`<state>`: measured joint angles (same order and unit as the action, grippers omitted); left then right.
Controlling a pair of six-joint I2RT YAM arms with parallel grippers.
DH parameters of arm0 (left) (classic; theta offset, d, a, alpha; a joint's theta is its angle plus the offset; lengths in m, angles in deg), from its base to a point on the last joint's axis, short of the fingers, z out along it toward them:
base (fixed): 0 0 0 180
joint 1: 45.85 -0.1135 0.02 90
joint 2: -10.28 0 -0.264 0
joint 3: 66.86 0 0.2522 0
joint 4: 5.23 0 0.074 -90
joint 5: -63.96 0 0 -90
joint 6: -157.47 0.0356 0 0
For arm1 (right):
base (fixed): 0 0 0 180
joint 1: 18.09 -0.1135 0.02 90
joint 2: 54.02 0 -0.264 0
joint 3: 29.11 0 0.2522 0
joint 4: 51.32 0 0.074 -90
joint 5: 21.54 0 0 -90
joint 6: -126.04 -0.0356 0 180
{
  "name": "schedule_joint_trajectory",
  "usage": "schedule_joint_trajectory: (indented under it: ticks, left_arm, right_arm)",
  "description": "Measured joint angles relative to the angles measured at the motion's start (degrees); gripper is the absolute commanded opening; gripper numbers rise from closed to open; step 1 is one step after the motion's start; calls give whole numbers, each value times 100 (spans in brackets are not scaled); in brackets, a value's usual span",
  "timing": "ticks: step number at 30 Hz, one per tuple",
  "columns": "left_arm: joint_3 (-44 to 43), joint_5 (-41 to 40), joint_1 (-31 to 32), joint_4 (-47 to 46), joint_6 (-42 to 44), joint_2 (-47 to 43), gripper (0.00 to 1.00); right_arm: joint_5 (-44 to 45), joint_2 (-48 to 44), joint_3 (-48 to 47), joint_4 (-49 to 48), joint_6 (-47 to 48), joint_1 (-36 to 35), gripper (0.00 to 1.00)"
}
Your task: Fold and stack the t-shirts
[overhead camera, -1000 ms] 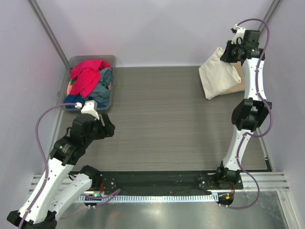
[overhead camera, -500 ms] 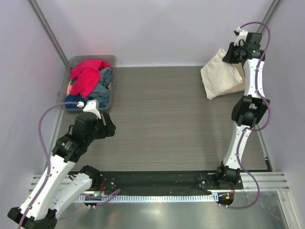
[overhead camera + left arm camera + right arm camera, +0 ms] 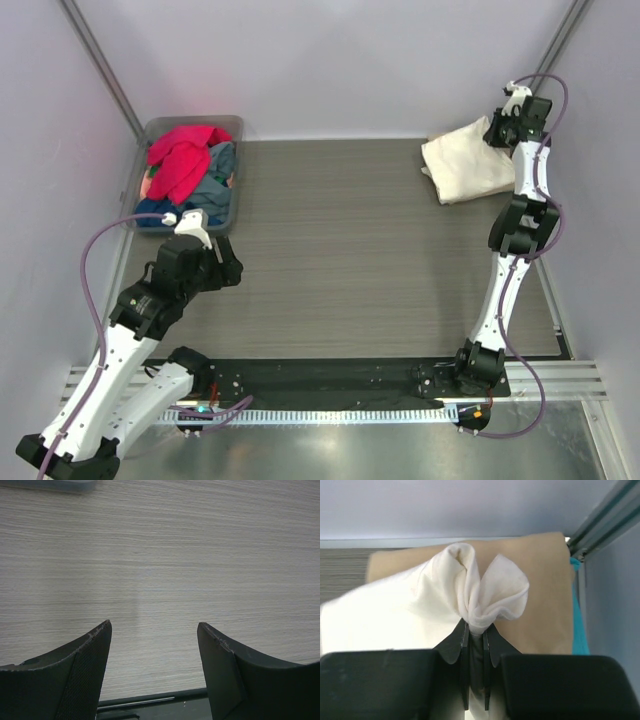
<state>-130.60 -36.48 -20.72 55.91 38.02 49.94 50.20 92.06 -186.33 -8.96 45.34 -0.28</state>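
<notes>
A cream-white t-shirt [image 3: 462,168] lies folded at the table's far right corner. My right gripper [image 3: 503,133] is shut on a bunched edge of it. In the right wrist view the pinched cream fabric [image 3: 480,592] puffs out above my right gripper [image 3: 476,627], and a tan t-shirt [image 3: 542,590] lies beneath it. My left gripper [image 3: 222,268] hangs open over bare table at the near left, with nothing between its fingers [image 3: 154,625]. A red t-shirt [image 3: 180,155] and a blue-grey one [image 3: 213,188] lie crumpled in the tub.
The grey plastic tub [image 3: 195,121] stands at the far left corner. A metal frame post [image 3: 605,517] and the side wall run close to the right of the stacked shirts. A teal strip [image 3: 578,625] shows beside the tan shirt.
My right gripper has moved right and down, lowering the cream shirt from hanging to lying flat on the pile. The left arm has barely shifted.
</notes>
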Motion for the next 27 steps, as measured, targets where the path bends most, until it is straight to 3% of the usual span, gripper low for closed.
schedule_joint_trajectory:
  ticks: [8,23,25,27]
  left_arm:
    - [0,0,0,0,7,109,70]
    - [0,-2,0,2,9,260,70]
    - [0,-2,0,2,9,262,70]
    - [0,-2,0,2,9,262,70]
  right_arm:
    - [11,715,94,-1054,-131,271,1]
    - [302,859,546,-2804,-251,310,1]
    - [396,892,557,-2903,-273,308,8]
    - [575,907,562,-3021,-323,302,37]
